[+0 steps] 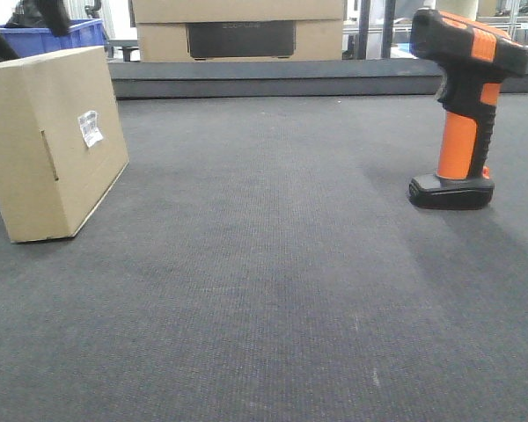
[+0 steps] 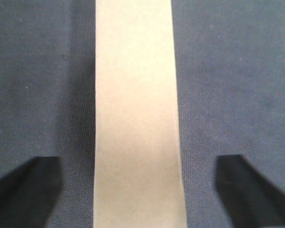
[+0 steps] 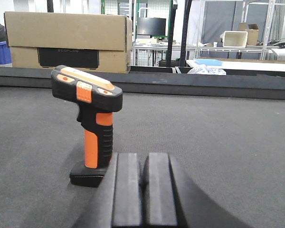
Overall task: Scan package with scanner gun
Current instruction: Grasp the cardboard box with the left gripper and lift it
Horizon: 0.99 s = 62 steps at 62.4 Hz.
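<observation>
- Blue crate (image 1: pixel 57 37): far left rear, behind the package; no part in the task.
- Package (image 1: pixel 48 149): small brown cardboard box at the left edge of the grey mat (image 1: pixel 264 299), standing on a narrow face. White barcode label (image 1: pixel 90 128) on the broad side turned toward the middle of the mat. Well apart from the scanner gun.
- Left gripper (image 2: pixel 137 190): directly above the package's narrow top face, jaws wide apart, one dark fingertip (image 2: pixel 26 190) to either side, neither touching cardboard in the wrist view.
  - Step in hand, by judgement: securing the package.
  - Best done by lowering squarely, keeping the box centred between the tips and closing on the two broad sides below the top edge.
  - Contact to be kept clear of the label, with pressure enough to hold but not to dent.
- Stacked cardboard boxes (image 1: pixel 238 35): rear centre, dark panel on the front; not the package, to be left alone.
- Scanner gun (image 1: pixel 465 132): right side of the mat, upright on its flat black foot (image 1: pixel 451 192), black with orange panels, untouched. Heading of the scan window not clear.
- Right gripper (image 3: pixel 142 190): low over the mat, near the scanner gun and a little to its right in the wrist view, pads (image 3: pixel 128 190) pressed together on nothing.
  - Likely needed later, by judgement: opening before any approach, then taking the ribbed handle rather than the head, to avoid tipping the gun off its foot.
</observation>
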Tool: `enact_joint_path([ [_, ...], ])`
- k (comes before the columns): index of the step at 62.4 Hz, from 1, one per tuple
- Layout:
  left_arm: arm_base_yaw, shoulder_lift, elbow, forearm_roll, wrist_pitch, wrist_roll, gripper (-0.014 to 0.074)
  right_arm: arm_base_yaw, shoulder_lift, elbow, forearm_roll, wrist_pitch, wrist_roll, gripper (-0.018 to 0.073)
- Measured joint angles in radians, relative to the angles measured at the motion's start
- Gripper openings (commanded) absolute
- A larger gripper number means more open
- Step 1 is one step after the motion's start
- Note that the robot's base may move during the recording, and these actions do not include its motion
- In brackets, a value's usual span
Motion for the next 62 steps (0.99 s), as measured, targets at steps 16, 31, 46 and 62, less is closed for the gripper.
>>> enact_joint_path([
  [16, 0.000, 0.082, 0.000, 0.000, 0.002, 0.000, 0.0601, 0.000, 0.000, 0.000, 0.000, 0.000, 0.000, -0.0169],
  [31, 0.000, 0.129, 0.000, -0.002, 0.012, 0.000, 0.0590, 0.000, 0.000, 0.000, 0.000, 0.000, 0.000, -0.0169],
  [46, 0.000, 0.131, 0.000, -0.002, 0.020, -0.002, -0.0038, 0.000, 0.000, 0.000, 0.000, 0.000, 0.000, -0.0169],
  [62, 0.000, 0.133, -0.058, -0.007, 0.072, -0.002, -0.0111, 0.000, 0.000, 0.000, 0.000, 0.000, 0.000, -0.0169],
])
